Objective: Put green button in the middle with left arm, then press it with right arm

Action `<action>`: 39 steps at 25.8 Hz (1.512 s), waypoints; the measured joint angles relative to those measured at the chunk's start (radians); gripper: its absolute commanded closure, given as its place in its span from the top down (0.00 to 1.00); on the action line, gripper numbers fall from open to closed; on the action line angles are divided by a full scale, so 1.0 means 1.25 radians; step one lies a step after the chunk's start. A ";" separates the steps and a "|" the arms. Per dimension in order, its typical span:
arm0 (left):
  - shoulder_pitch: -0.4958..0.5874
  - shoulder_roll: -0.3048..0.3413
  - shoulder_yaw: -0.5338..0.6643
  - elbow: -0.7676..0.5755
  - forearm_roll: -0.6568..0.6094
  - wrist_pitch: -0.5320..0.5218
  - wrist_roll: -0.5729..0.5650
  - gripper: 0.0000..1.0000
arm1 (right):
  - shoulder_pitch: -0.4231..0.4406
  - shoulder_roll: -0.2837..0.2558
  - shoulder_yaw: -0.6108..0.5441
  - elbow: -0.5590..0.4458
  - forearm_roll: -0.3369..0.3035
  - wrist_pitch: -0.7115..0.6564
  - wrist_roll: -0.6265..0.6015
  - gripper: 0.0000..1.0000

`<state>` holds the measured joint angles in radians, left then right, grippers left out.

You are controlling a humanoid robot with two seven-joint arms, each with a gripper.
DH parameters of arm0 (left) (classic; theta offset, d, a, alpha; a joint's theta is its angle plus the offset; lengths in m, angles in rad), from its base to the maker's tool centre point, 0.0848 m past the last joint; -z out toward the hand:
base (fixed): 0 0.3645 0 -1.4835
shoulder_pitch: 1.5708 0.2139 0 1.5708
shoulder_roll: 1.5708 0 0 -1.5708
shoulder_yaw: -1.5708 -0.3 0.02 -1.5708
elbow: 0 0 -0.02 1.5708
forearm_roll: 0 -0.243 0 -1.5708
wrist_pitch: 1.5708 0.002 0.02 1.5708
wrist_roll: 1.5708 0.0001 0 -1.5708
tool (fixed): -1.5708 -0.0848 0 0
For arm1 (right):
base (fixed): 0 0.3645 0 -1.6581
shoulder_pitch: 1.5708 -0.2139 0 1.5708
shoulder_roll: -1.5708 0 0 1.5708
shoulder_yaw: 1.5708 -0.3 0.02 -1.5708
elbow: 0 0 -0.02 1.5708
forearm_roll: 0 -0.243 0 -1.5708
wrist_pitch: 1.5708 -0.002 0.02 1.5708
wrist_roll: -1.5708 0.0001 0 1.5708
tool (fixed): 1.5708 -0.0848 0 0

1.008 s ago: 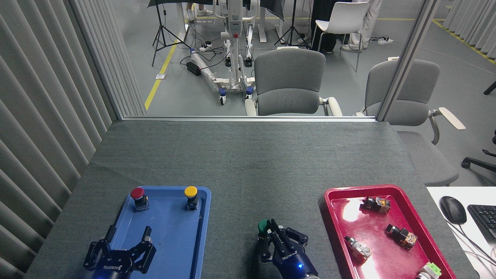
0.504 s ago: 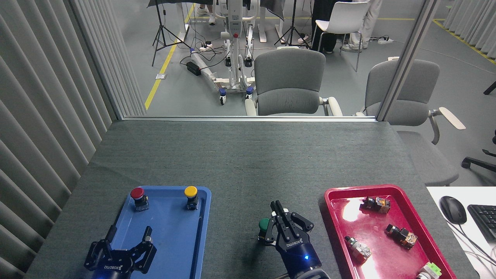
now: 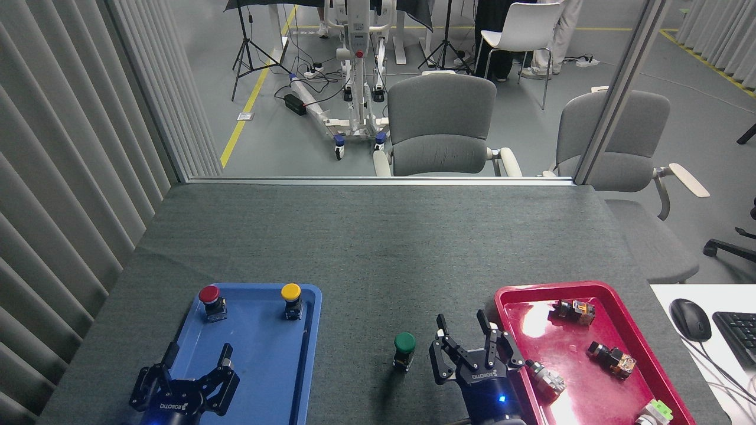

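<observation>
Green button (image 3: pixel 404 345) stands upright on the dark grey cloth of the bench (image 3: pixel 378 248), in the near-middle strip between the two trays. Domed green cap on top, short black body below. Nothing touches it.

Right claw (image 3: pixel 462 333) sits just right of the button, fingers spread apart and pointing away toward the far side, empty. Its right finger lies close against the left rim of the red tray (image 3: pixel 596 287). A blue light shows on the wrist below the fingers.

Left claw (image 3: pixel 198 355) is at the near left, over the near end of the blue tray (image 3: pixel 313 330). Fingers apart, nothing held.

Blue tray, left side of bench: red-capped button (image 3: pixel 209 297) at the far left corner, yellow-capped button (image 3: pixel 291 296) at the far right corner, both upright and well apart from each other.

Red tray, right side of bench: several small switch parts lying loose. One dark block with an amber face (image 3: pixel 572 310) near the far end, another dark one (image 3: pixel 611 359) mid-tray, a metal-bodied piece (image 3: pixel 546 378) near the left wall just beside the right claw, and a white and green one (image 3: pixel 654 411) at the near right corner.

Beyond the bench's right edge: a white desk with a black mouse (image 3: pixel 690 319) and the corner of a keyboard (image 3: pixel 738 335). Past the far edge, two grey office chairs (image 3: pixel 440 124).
</observation>
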<state>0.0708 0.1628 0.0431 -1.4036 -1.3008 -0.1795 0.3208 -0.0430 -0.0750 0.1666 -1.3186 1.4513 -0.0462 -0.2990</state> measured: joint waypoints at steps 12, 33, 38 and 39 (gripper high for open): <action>0.000 -0.001 0.001 0.012 0.000 0.000 0.001 0.99 | 0.086 -0.042 -0.089 -0.049 0.001 -0.001 -0.001 0.99; -0.214 0.046 -0.492 0.162 0.055 -0.023 0.004 0.99 | 0.103 -0.060 -0.105 -0.056 -0.013 0.019 -0.003 0.99; -0.259 0.000 -0.554 0.246 0.069 -0.025 0.002 0.99 | 0.102 -0.061 -0.104 -0.056 -0.013 0.045 -0.002 0.99; -0.271 -0.010 -0.568 0.266 0.070 -0.027 0.002 0.99 | 0.101 -0.061 -0.104 -0.056 -0.013 0.048 -0.002 0.99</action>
<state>-0.2683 0.1501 -0.6674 -1.0707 -1.2138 -0.2130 0.3233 0.0834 -0.1511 0.0369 -1.3883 1.4357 0.0139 -0.3009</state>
